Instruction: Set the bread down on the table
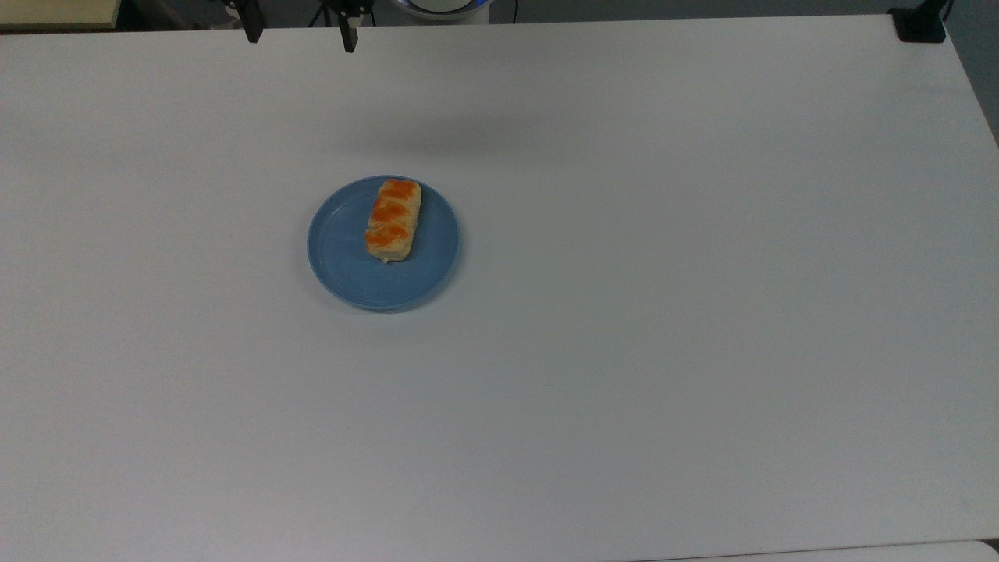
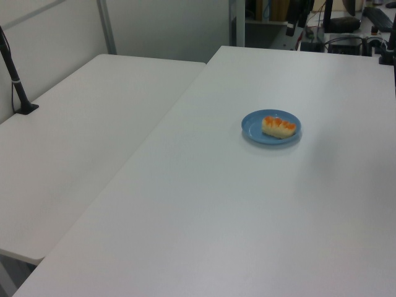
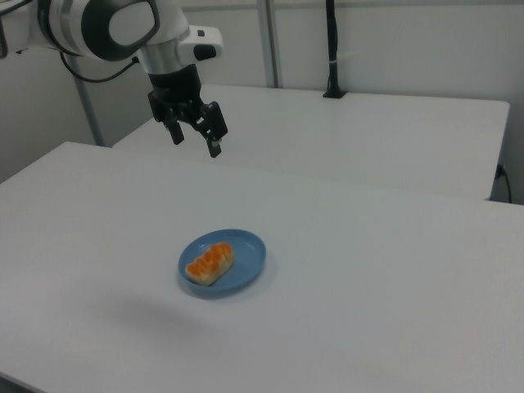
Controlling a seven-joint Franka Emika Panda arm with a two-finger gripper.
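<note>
Stretching wide and white across the scene, the tabletop [image 1: 702,351] carries one blue plate [image 1: 343,257], which sits well in from every edge, somewhat nearer the far edge in the top view. Above it hangs the arm [image 3: 115,24], and at its end the gripper [image 3: 195,127], fingers [image 3: 214,139] spread apart and empty, high over the far part of the tabletop. On the plate lies the bread [image 1: 394,220], long axis running toward the far edge, three orange glazed patches on top (a small, light roll by the look of it). It is probably soft, so squeeze gently across the short width at the middle. Bread and fingers are well apart: the roll lies lower and nearer the tabletop's centre.
</note>
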